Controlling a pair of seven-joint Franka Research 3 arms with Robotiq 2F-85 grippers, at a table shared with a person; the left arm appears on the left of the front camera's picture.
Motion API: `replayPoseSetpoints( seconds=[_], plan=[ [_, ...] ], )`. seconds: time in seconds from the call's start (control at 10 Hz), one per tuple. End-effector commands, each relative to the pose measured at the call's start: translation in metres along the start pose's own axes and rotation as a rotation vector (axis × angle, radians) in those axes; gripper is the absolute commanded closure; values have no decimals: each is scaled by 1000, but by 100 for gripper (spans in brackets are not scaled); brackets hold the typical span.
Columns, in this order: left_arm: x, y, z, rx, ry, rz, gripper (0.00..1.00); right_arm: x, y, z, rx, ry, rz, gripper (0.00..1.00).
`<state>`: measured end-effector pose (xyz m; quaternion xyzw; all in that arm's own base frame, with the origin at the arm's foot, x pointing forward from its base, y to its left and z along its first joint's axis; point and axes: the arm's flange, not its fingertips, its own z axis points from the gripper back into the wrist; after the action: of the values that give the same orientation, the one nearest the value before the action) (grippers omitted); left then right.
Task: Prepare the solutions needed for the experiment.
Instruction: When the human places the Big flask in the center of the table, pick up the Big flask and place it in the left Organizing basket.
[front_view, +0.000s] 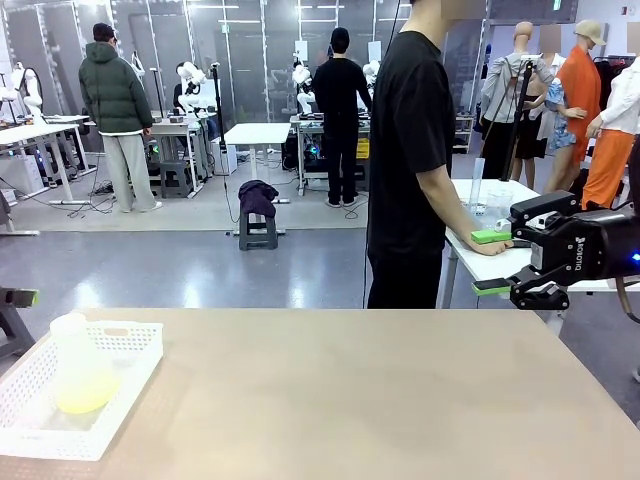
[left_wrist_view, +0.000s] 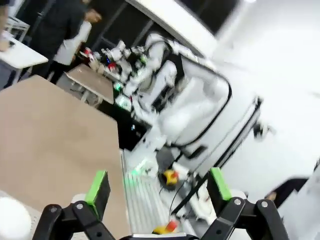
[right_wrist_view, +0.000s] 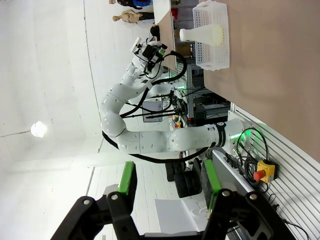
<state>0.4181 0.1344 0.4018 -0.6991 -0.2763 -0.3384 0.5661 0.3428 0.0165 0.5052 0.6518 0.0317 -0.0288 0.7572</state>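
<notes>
A frosted conical flask (front_view: 78, 365) stands upright in a white mesh basket (front_view: 135, 335) at the table's near left corner. It holds a shallow layer of pale yellow-green solution (front_view: 85, 398). In the right wrist view, rolled sideways, the flask (right_wrist_view: 202, 33) and basket (right_wrist_view: 215, 57) lie far off at the top. My left gripper (front_view: 22, 298) pokes in at the left edge beside the basket; its own view shows it open (left_wrist_view: 158, 187) with nothing between the green pads. My right gripper (front_view: 497, 262) hovers off the table's far right corner, open (right_wrist_view: 169, 180) and holding nothing.
The tan table (front_view: 350, 390) is bare apart from the basket. A person in a black T-shirt (front_view: 410, 150) stands at the far side, one hand (front_view: 490, 245) resting on a white side table (front_view: 500, 200) close to my right gripper. My left arm (right_wrist_view: 145, 55) shows beyond the basket.
</notes>
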Motion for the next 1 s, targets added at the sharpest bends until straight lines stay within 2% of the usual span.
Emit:
replayPoseSetpoints(
  seconds=[0.0,0.1,0.3,0.4,0.6,0.7,0.8,0.9],
  plan=[
    [8,-21,18,89,-76,136,0,0,1,1,-3,6,9,34],
    [2,-27,22,140,-69,212,0,0,1,1,-3,6,9,34],
    [-5,-35,17,37,-39,389,0,0,1,1,-3,6,9,34],
    [-7,-36,20,31,-19,441,0,0,1,1,-3,6,9,34],
    [-11,-34,30,3,-40,538,0,0,1,1,-3,6,9,34],
    [-12,-30,33,0,-19,542,0,0,1,1,-3,6,9,34],
    [-19,-13,0,26,-36,488,0,0,1,1,-3,6,9,34],
    [-19,-13,0,26,-36,488,0,0,1,1,-3,6,9,34]
  ],
)
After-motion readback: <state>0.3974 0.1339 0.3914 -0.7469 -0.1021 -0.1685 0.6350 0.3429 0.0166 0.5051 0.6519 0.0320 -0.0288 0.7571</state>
